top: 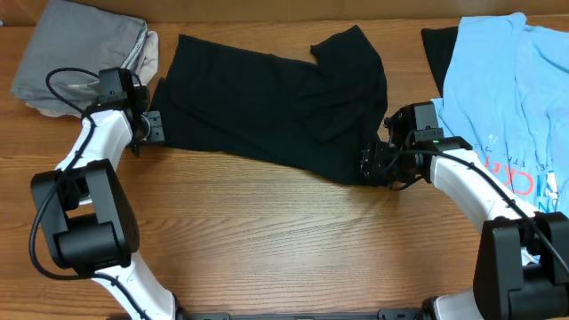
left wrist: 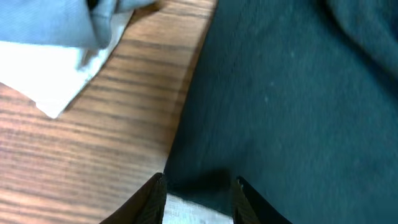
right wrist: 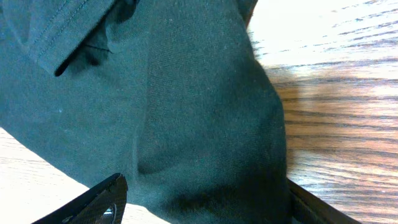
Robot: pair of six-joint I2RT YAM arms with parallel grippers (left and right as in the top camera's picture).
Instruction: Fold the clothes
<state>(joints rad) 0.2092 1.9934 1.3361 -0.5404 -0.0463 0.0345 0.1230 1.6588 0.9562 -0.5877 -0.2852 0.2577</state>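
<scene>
The black T-shirt lies spread out across the back middle of the table, one sleeve folded over near its right end. My left gripper is at the shirt's left edge. In the left wrist view the gripper straddles the corner of the black T-shirt, jaws narrowed but still apart. My right gripper is at the shirt's lower right corner. Seen from the right wrist, this gripper stands wide, with a bunch of the black fabric filling the gap. The light blue tee lies at the far right.
Folded grey and beige garments sit at the back left, close to my left arm; their edge shows as grey and pale cloth in the left wrist view. Bare wooden table stretches along the front between the two arm bases.
</scene>
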